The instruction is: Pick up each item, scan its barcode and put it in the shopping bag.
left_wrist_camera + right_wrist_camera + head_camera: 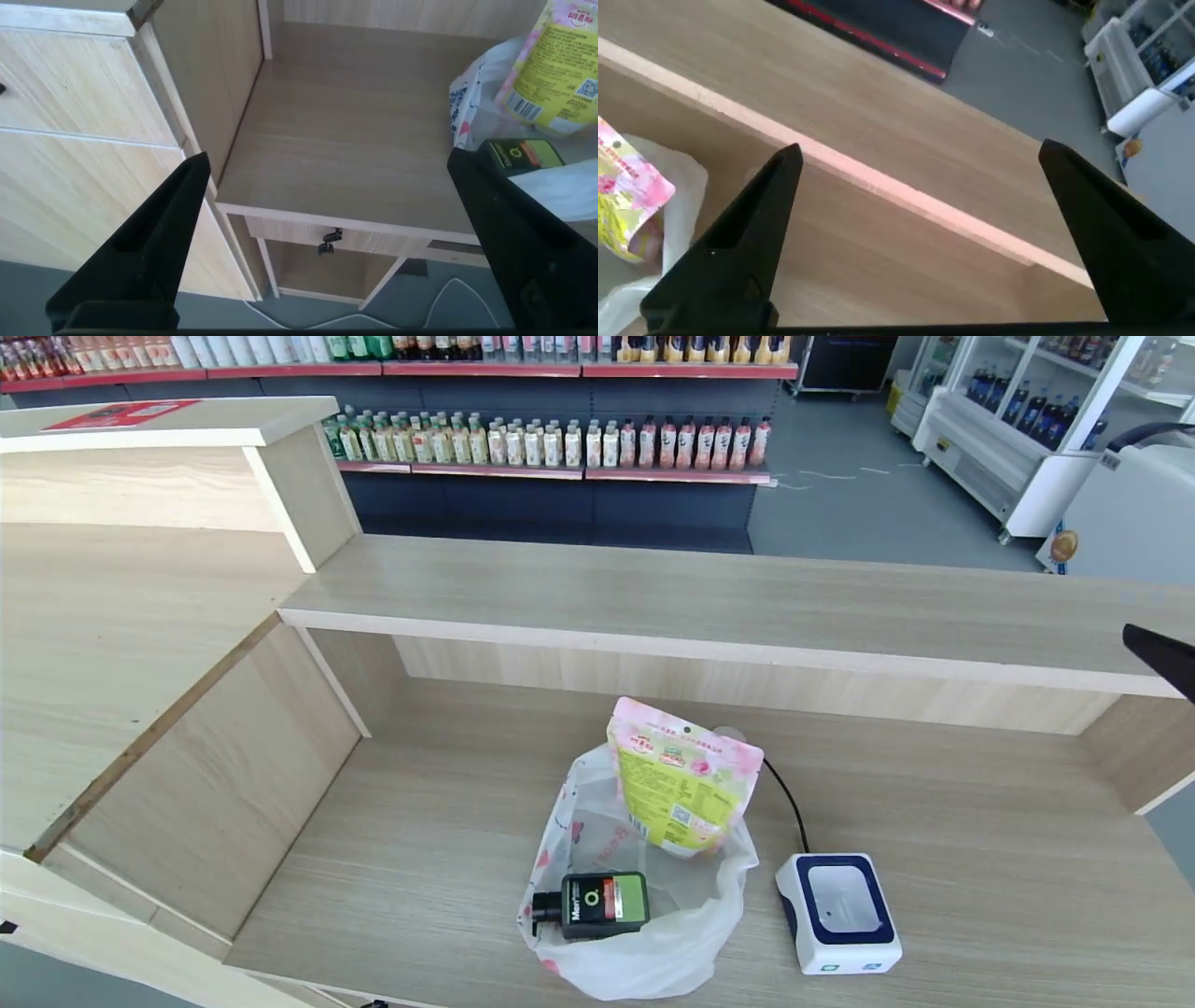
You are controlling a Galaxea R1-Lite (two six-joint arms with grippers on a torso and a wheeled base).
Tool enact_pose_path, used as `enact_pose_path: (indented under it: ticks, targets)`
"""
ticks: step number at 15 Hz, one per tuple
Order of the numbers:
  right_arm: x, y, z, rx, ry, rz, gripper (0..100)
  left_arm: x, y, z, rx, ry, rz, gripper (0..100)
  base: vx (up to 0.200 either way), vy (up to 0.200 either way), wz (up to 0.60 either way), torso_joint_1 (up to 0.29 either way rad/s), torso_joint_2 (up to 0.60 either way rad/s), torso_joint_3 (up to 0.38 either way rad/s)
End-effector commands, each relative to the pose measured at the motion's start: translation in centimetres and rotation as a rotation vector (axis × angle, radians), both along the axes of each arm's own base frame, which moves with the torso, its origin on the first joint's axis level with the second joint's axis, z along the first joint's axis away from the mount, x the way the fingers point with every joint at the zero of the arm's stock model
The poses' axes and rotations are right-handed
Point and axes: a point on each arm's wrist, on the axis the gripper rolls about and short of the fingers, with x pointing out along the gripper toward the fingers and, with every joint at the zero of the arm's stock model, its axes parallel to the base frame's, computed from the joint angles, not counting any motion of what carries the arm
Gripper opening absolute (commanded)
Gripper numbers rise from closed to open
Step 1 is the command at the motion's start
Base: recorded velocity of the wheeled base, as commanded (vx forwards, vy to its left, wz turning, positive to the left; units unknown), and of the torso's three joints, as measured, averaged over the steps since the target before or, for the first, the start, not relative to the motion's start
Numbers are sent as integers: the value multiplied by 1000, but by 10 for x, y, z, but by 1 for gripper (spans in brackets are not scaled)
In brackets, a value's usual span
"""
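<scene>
A white shopping bag (653, 943) lies open on the lower counter. Inside it a pink and yellow pouch (686, 784) stands upright, and a black bottle with a green label (597, 903) lies on its side. The white and blue barcode scanner (837, 910) sits just right of the bag, its cable running back. My left gripper (329, 163) hangs open and holds nothing, off the counter's front left corner, with the bag (472, 93), pouch (561, 56) and bottle (523, 154) beyond it. My right gripper (921, 149) is open with nothing in it, above the raised ledge far right; one of its fingers (1162, 658) shows there.
A raised wooden ledge (709, 597) runs along the back of the counter, and a taller cabinet (140, 616) walls in the left side. Bare counter (1008, 859) stretches right of the scanner. Store shelves of bottles (551, 443) and a fridge (1018, 420) stand behind.
</scene>
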Motion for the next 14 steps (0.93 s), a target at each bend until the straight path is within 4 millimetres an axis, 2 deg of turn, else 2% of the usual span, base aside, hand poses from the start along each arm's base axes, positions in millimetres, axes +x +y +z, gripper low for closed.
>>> enact_pose_path:
  ticks: [1, 4, 6, 8, 9, 10, 11, 13, 14]
  targets:
    - [-26, -3, -16, 45, -7, -99, 100, 0, 0, 0, 0, 0, 0, 100, 0, 0, 0, 0, 0, 0]
    - [-42, -2, -36, 69, 11, -172, 100, 0, 0, 0, 0, 2, 0, 100, 0, 0, 0, 0, 0, 0]
    - [-58, -2, -59, 96, 37, -208, 100, 0, 0, 0, 0, 0, 0, 100, 0, 0, 0, 0, 0, 0]
    - [-92, 7, -109, 146, 65, -252, 100, 0, 0, 0, 0, 0, 0, 100, 0, 0, 0, 0, 0, 0]
    - [-96, 8, -117, 149, 74, -255, 100, 0, 0, 0, 0, 0, 0, 100, 0, 0, 0, 0, 0, 0]
    - [-112, 12, -148, 173, 101, -258, 100, 0, 0, 0, 0, 0, 0, 100, 0, 0, 0, 0, 0, 0]
    - [-122, 15, -166, 214, 221, -263, 100, 0, 0, 0, 0, 0, 0, 100, 0, 0, 0, 0, 0, 0]
    - [-142, 18, -193, 237, 332, -347, 100, 0, 0, 0, 0, 0, 0, 100, 0, 0, 0, 0, 0, 0]
    - [-148, 20, -195, 274, 269, -304, 100, 0, 0, 0, 0, 0, 0, 100, 0, 0, 0, 0, 0, 0]
